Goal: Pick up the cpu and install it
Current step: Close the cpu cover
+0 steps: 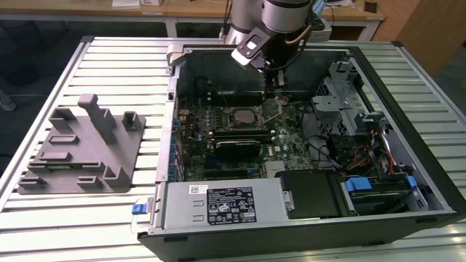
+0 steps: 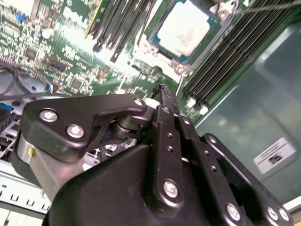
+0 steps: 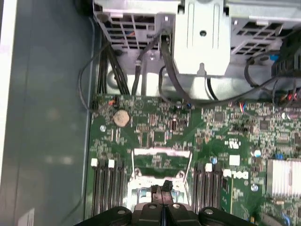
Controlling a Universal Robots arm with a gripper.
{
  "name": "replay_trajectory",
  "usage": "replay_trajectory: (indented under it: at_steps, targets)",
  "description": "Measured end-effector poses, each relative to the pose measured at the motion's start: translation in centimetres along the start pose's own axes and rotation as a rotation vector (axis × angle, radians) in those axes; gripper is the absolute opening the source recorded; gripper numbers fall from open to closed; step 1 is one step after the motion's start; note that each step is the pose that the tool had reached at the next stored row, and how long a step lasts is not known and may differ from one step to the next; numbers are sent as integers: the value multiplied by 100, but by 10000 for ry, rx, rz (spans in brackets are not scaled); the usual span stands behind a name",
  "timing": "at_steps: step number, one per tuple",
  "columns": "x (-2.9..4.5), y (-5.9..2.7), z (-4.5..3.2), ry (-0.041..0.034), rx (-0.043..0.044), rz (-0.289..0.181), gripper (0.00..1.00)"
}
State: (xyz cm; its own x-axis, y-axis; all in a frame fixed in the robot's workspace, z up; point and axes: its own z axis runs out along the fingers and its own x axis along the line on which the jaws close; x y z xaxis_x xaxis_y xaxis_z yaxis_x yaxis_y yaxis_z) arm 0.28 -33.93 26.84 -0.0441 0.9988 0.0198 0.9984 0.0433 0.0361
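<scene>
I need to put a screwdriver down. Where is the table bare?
Bare slats of the table lie between the grey fixture tray and the far edge, and at the exterior view's right of the computer case. Inside it is crowded: the gripper hangs over the motherboard near the cpu.

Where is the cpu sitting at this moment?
The cpu lies in its socket on the motherboard inside the open computer case, to the exterior view's left of the gripper.
</scene>
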Motion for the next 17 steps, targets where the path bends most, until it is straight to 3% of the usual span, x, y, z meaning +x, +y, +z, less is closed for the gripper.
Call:
replay_trajectory:
  at_steps: [17]
  targets:
    - [9, 308, 25, 0, 11, 1, 11]
